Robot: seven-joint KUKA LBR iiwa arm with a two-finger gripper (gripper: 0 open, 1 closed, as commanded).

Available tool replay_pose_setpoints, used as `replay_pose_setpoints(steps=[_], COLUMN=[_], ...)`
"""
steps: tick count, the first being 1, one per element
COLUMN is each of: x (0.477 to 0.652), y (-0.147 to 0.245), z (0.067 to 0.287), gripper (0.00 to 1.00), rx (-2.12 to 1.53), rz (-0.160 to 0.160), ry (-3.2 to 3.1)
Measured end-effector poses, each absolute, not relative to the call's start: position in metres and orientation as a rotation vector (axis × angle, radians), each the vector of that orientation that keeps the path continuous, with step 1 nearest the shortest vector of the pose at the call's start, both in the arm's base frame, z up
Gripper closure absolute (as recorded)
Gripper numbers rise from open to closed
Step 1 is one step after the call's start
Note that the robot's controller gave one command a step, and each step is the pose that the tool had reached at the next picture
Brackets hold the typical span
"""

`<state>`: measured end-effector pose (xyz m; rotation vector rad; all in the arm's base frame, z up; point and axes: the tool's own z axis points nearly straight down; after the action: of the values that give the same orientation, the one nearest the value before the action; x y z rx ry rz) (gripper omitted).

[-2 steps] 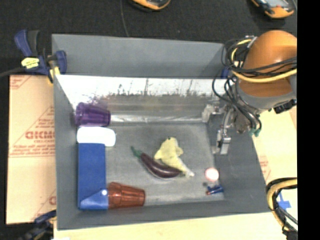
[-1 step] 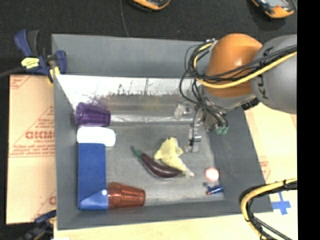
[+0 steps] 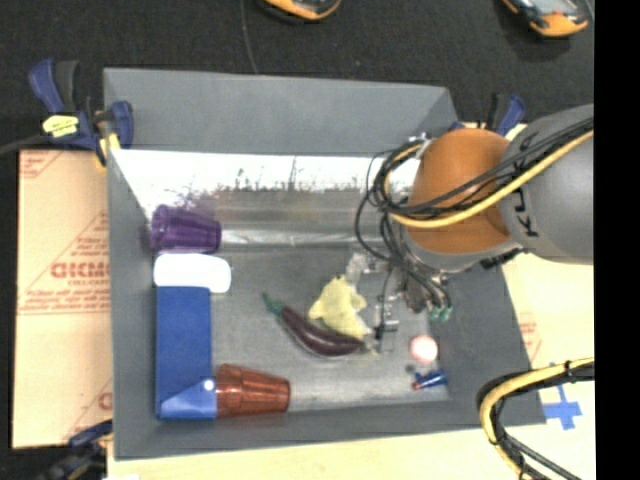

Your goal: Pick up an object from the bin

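**Grey metal bin seen from above, with the arm entering from the right.**

**Risks, left to right.** The purple cup, the blue box with its white end and the red cup lie well apart from the hand and are unlikely to be disturbed. The likely trouble is at centre. The dark purple aubergine toy and the pale yellow lump touch each other, and the hand stands low just beside the right edge of both. A closing grasp may therefore catch 2 things, or only a fold of the lump, which could then slip free on lifting. The aubergine's tapered, rounded body may squirt out sideways if pinched off-centre. Whether the hand is spread or pressed together cannot be told. To its right, the small pink ball and the little blue piece lie near and could be nudged; the ball would roll.

**Materials, left to right.** Both cups look like translucent, smooth plastic, lying on their sides. The box is flat-faced and matt. The aubergine is glossy, curved, with a thin green stem. The lump looks soft and crumpled, irregular in outline. The ball is round and smooth. The bin's floor is dull grey metal.
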<state>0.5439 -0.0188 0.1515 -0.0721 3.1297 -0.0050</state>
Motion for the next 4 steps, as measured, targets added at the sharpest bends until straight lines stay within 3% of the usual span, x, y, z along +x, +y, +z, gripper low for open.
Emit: replay_pose_setpoints(steps=[1, 2, 3, 4], x=[0.562, 0.554, 0.545, 0.532], y=[0.029, 0.041, 0.035, 0.009], z=[0.112, 0.098, 0.085, 0.071], gripper=[0.0, 0.0, 0.0, 1.0], rx=[-0.347, -0.336, 0.151, 0.058], rz=[-0.005, -0.002, -0.001, -0.006], ry=[3.109, 3.115, 3.129, 3.131])
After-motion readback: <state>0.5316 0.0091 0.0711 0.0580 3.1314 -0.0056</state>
